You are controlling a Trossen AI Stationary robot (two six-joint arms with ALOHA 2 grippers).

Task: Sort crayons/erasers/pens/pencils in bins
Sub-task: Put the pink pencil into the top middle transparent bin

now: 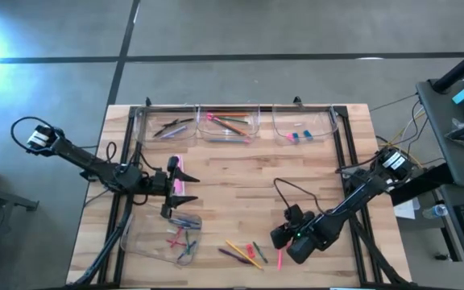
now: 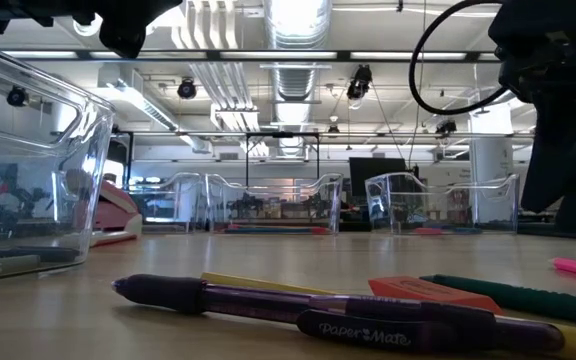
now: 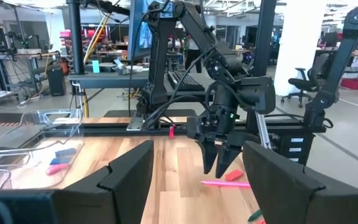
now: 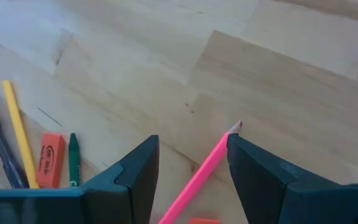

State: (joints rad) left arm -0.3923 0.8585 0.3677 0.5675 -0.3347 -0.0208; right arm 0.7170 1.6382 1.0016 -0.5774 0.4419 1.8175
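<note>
- The table is pale wood with planked grain.
- A pink pencil lies beside a yellow pencil, a green crayon and an orange-red eraser.
- The pen is purple.
- The bins are clear.

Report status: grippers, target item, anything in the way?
Right gripper open, fingers straddling pink pencil on table, not yet gripped. Left gripper open, beside near bin. Red eraser, green crayon nearby, clear.
</note>
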